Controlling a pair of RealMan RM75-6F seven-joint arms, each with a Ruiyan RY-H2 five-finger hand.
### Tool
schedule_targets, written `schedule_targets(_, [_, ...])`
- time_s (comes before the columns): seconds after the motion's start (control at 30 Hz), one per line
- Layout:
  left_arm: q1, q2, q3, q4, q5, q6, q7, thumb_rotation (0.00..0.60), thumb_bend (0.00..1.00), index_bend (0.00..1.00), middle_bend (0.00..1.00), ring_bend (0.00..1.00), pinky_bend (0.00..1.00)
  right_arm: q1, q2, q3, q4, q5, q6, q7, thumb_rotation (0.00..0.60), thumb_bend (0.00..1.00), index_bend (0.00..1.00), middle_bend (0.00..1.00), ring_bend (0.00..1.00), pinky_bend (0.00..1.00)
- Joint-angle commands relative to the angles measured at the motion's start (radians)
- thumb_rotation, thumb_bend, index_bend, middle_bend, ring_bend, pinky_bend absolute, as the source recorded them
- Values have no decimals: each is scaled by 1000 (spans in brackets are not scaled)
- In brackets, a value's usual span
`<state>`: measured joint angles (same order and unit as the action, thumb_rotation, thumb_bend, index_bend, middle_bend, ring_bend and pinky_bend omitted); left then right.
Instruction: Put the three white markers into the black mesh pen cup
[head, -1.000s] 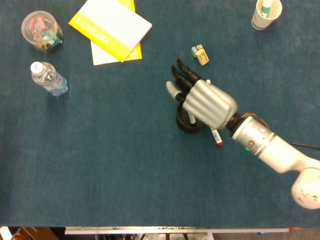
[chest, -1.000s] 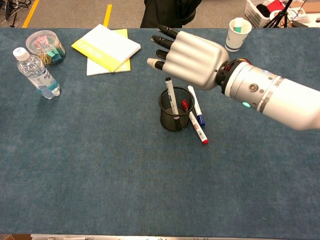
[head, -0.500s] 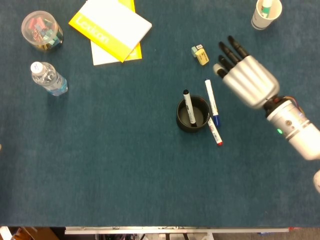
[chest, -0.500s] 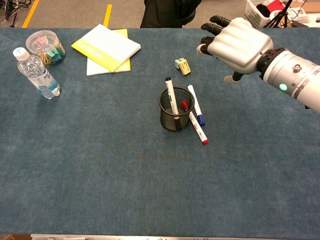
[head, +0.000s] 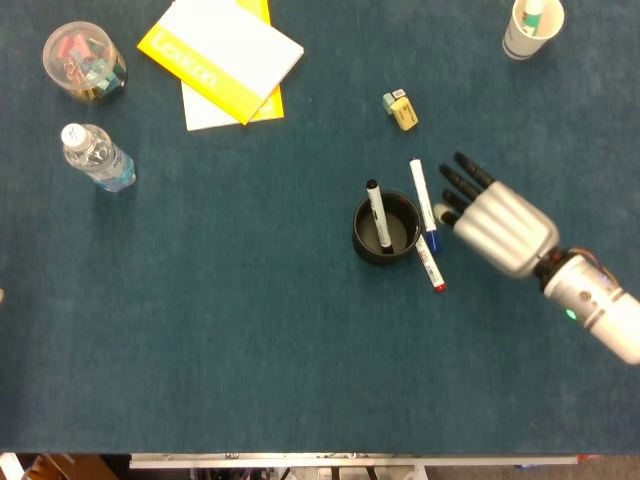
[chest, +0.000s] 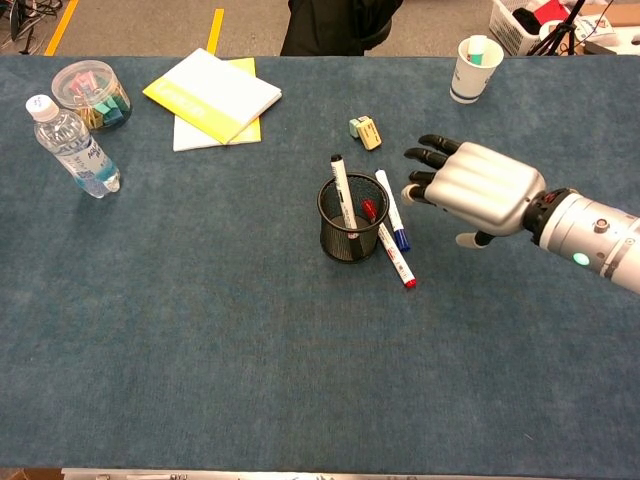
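A black mesh pen cup (head: 385, 229) (chest: 352, 218) stands mid-table. One white marker with a black cap (head: 377, 212) (chest: 342, 190) stands inside it, leaning left. A white marker with a blue cap (head: 424, 204) (chest: 392, 209) lies on the cloth just right of the cup. Another white marker with a red cap (head: 430, 266) (chest: 394, 256) lies at the cup's right front. My right hand (head: 489, 221) (chest: 471, 189) hovers right of these markers, palm down, fingers spread and holding nothing. The left hand is out of both views.
Yellow notebooks (head: 223, 58) lie at the back left, with a clear jar of clips (head: 84, 62) and a water bottle (head: 98, 157) further left. A small eraser (head: 400, 109) sits behind the cup. A paper cup (head: 531, 28) stands at the back right.
My right hand, above the cup a second ago, swung back and right, then came forward and down beside the two lying markers. The marker in the cup is now uncovered.
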<state>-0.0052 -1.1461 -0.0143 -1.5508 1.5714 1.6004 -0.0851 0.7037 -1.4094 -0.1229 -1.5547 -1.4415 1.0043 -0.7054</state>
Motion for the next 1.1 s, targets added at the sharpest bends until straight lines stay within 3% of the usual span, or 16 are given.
schedule_targets(0.03, [0, 0, 0, 1, 0, -1, -1, 600, 150, 195, 178, 174, 139, -6, -10, -6, 20, -4, -18, -12, 600, 129, 303, 297, 52, 0])
schedule_targets(0.3, [2, -1, -1, 5, -5, -1, -4, 600, 150, 195, 178, 174, 139, -2, -58, 25, 73, 6, -54, -5, 600, 143, 303, 297, 52, 0])
schedule_targets(0.6, [0, 2, -3, 5, -9, -5, -3, 600, 150, 195, 178, 174, 139, 32, -113, 97, 143, 35, -98, 31, 600, 148, 307, 297, 52, 0])
schedule_targets(0.73, [3, 4, -3, 4, -13, -4, -1, 600, 149, 195, 178, 174, 139, 53, -136, 120, 174, 49, -129, 45, 600, 225, 307, 297, 52, 0])
schedule_targets(1.1, [6, 6, -5, 4, -19, -3, 2, 600, 150, 195, 178, 174, 138, 116, -179, 166, 235, 122, -233, 46, 600, 228, 307, 298, 52, 0])
